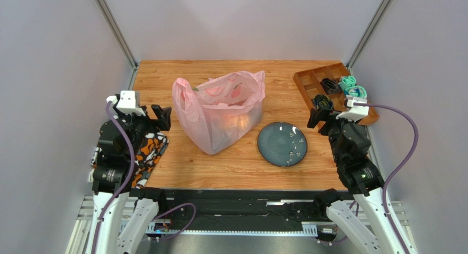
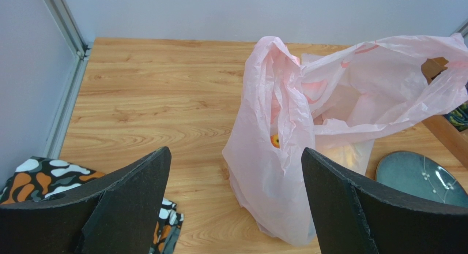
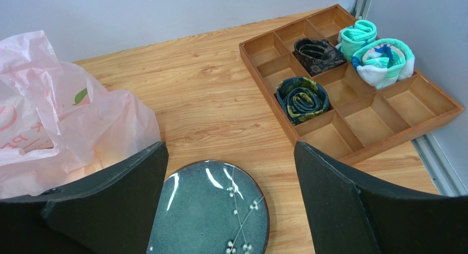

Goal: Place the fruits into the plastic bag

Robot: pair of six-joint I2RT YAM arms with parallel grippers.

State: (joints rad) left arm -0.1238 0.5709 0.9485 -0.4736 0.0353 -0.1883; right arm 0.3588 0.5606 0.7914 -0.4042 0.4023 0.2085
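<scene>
- From above, the plastic bag (image 1: 219, 108) stands slumped in the middle of the worktop (image 1: 219, 174), its mouth gaping upward.
- The fruits (image 1: 237, 122) show only as a warm orange-yellow glow through the pink film low in the bag. I cannot tell which ones they are.
- A dark blue-green plate (image 1: 282, 143) lies just right of the bag.
- A wooden compartment tray (image 1: 307, 81) sits at the far right corner.
- A patterned cloth (image 1: 148, 152) lies at the left edge, under the left arm.
- The left jaws hang near the bag's left side and the right jaws hang between the plate and the tray. Neither touches anything.
- In the left wrist view, the left jaws are spread wide with nothing between them.
- The bag (image 2: 340, 95) rises ahead of them, one handle loop standing up, and a small orange-yellow patch of fruit (image 2: 274, 140) shows at a fold.
- The cloth (image 2: 44, 177) lies at lower left and the plate (image 2: 423, 177) at lower right.
- In the right wrist view, the right jaws are likewise spread wide and hold nothing.
- Below them lies the plate (image 3: 211, 210), with the bag (image 3: 66, 128) to the left.
- To the right, the tray (image 3: 373, 119) holds two dark coiled bundles (image 3: 302, 98) and two teal ones (image 3: 384, 59), each in its own compartment.
</scene>
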